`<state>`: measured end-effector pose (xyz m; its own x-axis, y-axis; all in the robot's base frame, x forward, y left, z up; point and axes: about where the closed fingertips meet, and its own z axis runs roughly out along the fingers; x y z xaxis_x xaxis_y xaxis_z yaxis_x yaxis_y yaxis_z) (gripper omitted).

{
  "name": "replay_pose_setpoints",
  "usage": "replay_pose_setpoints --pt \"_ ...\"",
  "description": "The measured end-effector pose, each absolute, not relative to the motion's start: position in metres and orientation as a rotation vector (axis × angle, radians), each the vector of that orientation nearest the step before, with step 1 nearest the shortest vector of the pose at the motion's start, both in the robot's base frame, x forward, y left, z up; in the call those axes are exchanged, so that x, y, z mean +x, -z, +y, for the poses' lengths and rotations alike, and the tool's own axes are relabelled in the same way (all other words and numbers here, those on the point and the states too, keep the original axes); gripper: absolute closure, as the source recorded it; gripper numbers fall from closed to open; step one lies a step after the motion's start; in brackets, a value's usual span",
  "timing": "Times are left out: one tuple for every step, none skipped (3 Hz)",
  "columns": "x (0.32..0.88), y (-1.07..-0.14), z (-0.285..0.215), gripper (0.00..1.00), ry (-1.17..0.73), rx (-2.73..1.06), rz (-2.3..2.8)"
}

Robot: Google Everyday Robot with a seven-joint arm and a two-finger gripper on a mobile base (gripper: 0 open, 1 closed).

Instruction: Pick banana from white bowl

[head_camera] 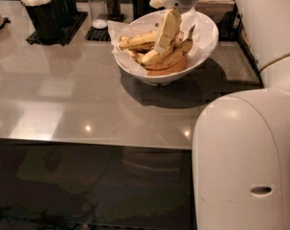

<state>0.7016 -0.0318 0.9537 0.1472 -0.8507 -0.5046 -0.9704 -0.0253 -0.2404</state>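
The white bowl (207,36) stands on the grey table, lined with crinkled white paper and holding several speckled yellow bananas. One banana (173,57) lies along the front right of the pile with its dark tip pointing up. Others (139,41) lie to the left. My gripper (161,43) reaches down from the top of the view over the bowl. It hangs just above the pile, over the bananas at the middle. Its cream-coloured body hides part of the fruit behind it.
My bulky white arm (240,166) fills the lower right and right edge. At the back of the table (63,95) stand a black holder with white packets (44,11), a salt shaker (97,6) and a pepper shaker (112,0) on black mats. A dark rack stands behind the bowl at right.
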Motion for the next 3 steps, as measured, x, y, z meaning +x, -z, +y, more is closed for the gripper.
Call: replay_pose_setpoints --pt "0.707 -0.952 -0.027 0.00 -0.293 -1.894 1.725" --pt "0.711 -0.938 -0.019 0.00 -0.306 -1.923 1.742" --pt "0.711 -0.937 -0.019 0.15 -0.306 -1.924 1.742"
